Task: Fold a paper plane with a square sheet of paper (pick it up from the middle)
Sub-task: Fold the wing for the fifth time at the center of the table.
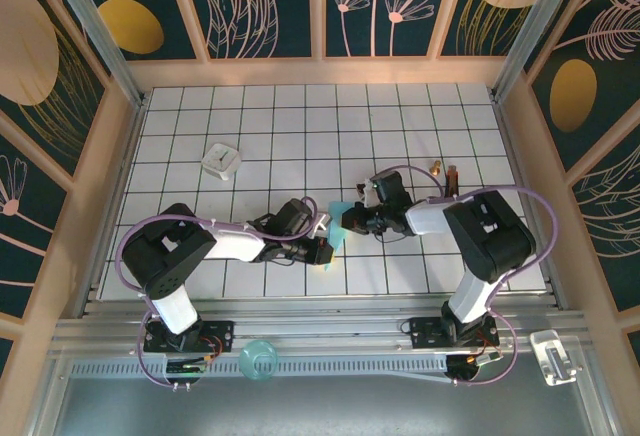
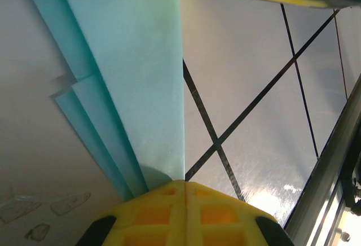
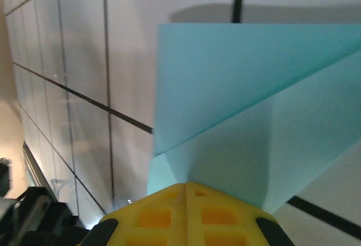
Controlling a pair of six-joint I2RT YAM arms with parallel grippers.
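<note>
Light-blue paper sheet [image 1: 338, 239], thin and plain, already folded into several layers. One item.

Location: to the right of the small white square block [image 1: 221, 160] and nearer the arm bases than it, well apart from it, over the white grid-lined table [image 1: 300, 116]. From where I stand I cannot tell whether the sheet touches the tabletop.

Condition: seen from the left wrist, the light-blue paper sheet [image 2: 135, 60] narrows to a wedge, with stepped layer edges down one side. Seen from the right wrist, the light-blue paper sheet [image 3: 248, 99] carries one diagonal fold across a broader flap.

Holders: the left gripper [image 1: 322, 247] is on the side of the sheet towards the block. The left gripper [image 2: 184, 187] has its yellow pads pressed together, with the paper running out from between them. The right gripper [image 1: 352, 220] is on the side away from the block. The right gripper [image 3: 186, 188] is pinched closed on the paper in the same way.

Handling note (a judgement): this looks like a fold being shaped between two pinches.
- Move both arms together, so the thin paper is neither stretched nor torn between them.
- Line up the layer edges before pressing any crease.
- Set the crease against the table rather than in the air.
- Release one pinch only once the other holds the layers flat.
</note>
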